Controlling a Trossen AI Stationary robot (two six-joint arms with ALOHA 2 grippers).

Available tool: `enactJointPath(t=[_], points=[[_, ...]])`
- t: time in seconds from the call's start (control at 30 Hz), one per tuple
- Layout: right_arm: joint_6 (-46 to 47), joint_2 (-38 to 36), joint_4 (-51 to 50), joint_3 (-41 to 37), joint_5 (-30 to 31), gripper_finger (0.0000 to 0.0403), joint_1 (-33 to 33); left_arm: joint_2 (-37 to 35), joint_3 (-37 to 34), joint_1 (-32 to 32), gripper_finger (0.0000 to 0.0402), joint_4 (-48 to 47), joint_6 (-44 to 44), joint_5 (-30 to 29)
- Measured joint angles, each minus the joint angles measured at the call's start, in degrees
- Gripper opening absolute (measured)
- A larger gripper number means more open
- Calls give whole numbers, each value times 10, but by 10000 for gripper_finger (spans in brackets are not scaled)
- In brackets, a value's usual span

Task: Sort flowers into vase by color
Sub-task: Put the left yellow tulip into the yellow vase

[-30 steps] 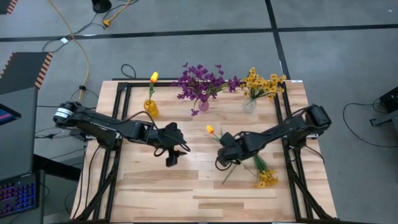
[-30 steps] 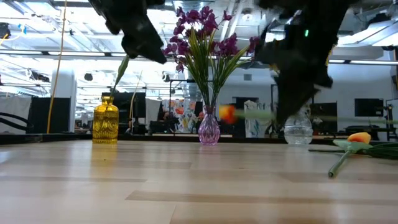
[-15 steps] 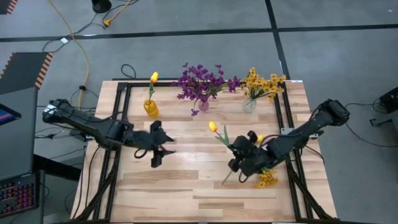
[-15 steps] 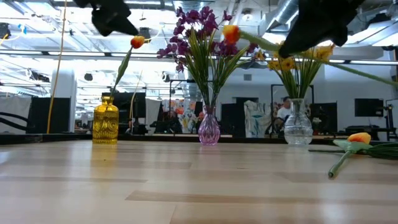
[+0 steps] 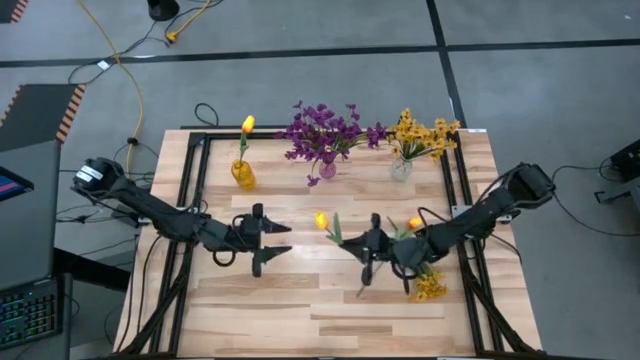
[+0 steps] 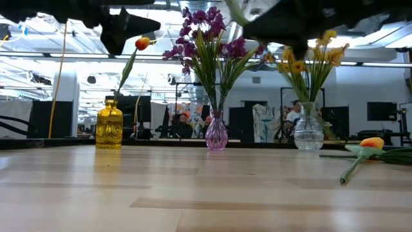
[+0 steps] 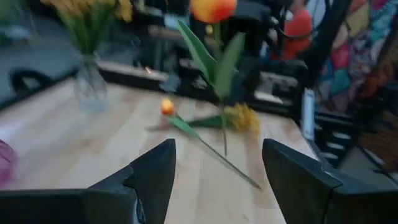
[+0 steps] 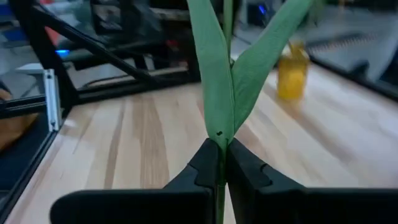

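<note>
From above, an orange tulip (image 5: 321,219) is seen held aloft by its stem in the clenched right gripper (image 5: 372,247), bloom pointing toward the left gripper (image 5: 268,239) — spread wide and empty. In the low view, the yellow vase (image 6: 109,126) with one tulip is plain, as are the pink and clear vases of flowers. In the left wrist view, the bloom hangs just ahead of the splayed fingers (image 7: 152,176). In the right wrist view, the stem is pinched below the leaves (image 8: 231,68) — light, springy, best gripped on bare stem.

L tool (image 5: 268,243) spread wide, R tool (image 5: 368,250) clamped.
</note>
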Motion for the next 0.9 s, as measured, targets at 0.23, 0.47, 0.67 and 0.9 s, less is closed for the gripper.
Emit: enactJointPath(t=[0.23, 0.47, 0.67, 0.9], points=[[-128, 77, 184, 0, -112, 47, -58, 94, 10, 0, 227, 157, 107, -31], [-154, 114, 255, 11, -195, 49, -91, 183, 69, 7, 227, 226, 168, -54], [-184, 126, 257, 29, -210, 50, -96, 228, 123, 12, 226, 230, 192, -57], [-214, 130, 255, 41, -210, 51, -96, 243, 156, 12, 189, 224, 213, -65]])
